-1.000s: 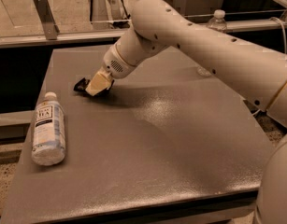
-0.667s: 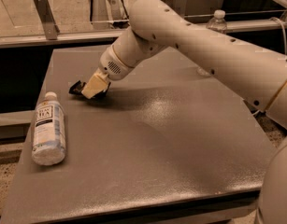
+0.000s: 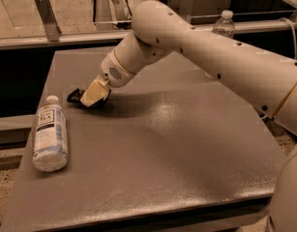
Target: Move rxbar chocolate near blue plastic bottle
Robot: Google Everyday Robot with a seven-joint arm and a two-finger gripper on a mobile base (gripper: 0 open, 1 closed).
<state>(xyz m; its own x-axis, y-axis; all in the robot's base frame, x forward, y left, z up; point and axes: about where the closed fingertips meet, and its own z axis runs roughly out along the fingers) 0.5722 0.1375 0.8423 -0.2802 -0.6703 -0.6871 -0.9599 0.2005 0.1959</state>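
The blue plastic bottle (image 3: 50,135), white and pale blue with a white cap and dark lettering, lies on its side at the table's left edge, cap pointing away from me. The rxbar chocolate (image 3: 75,96), a small black wrapper, shows just beyond the bottle's cap, partly hidden by the gripper. My gripper (image 3: 91,97), with cream-coloured fingers, is down at the table surface and opening at the bar's right end. The bar sits a short way above and right of the bottle's cap.
The grey table (image 3: 157,144) stretches to the right and front. A clear water bottle (image 3: 224,24) stands on the table at the back right. A metal rail runs along the back, with a bracket (image 3: 46,14) at the back left.
My gripper has carried the bar leftward and slightly toward the front, closer to the bottle's cap. The bottle has not moved.
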